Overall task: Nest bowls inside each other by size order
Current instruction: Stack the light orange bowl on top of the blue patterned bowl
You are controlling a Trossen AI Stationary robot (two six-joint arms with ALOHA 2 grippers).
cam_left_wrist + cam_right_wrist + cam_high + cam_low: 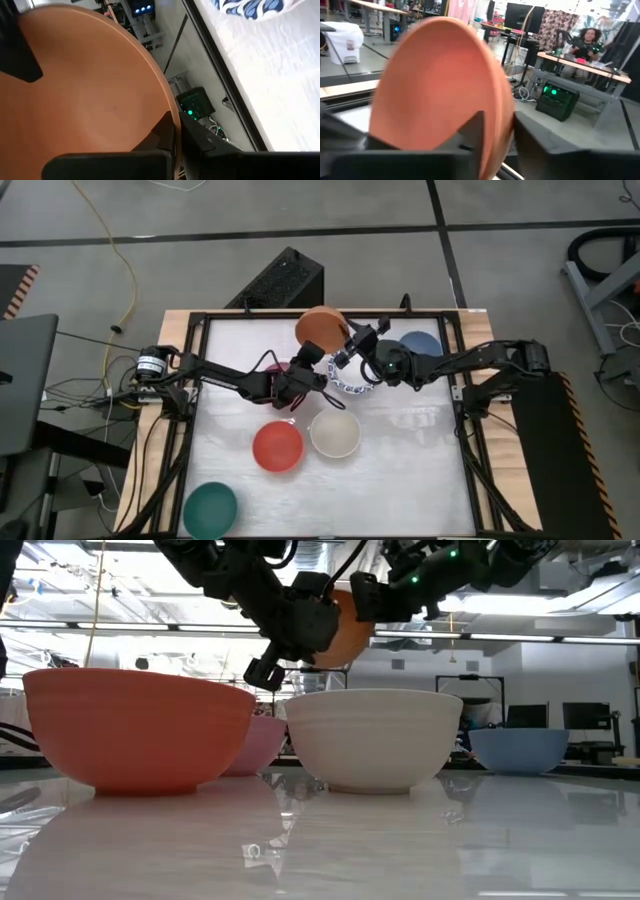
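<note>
The orange bowl [320, 328] is held in the air over the table's far middle by my left gripper. My left gripper [316, 358] is at its near rim and my right gripper [356, 340] at its right rim; the left is shut on it and the right is still closing. A white bowl with a blue-patterned rim [352, 386] stands under the right gripper, partly hidden. The pink bowl [272, 366] is mostly hidden under the left arm. The red bowl [277, 446], the cream bowl [335, 433], the dark green bowl [210, 510] and the blue bowl [420, 343] stand upright on the table. My left gripper holds the orange bowl by its rim [172, 112], with one finger [162, 135] inside the bowl and the other outside. It comes from the table's left and near side. The bowl is lifted clear of the table [345, 630]. My right gripper is closing on the orange bowl's rim [506, 125], with one finger [470, 135] inside and the other outside. It comes from the table's right side. The bowl is tilted in the hold and clear of the table.
A black rail [200, 380] frames the white table top. A black box [285, 280] stands beyond the far edge. A person [585, 37] sits at a desk far off in the room. There is free room on the near right of the table [410, 480].
</note>
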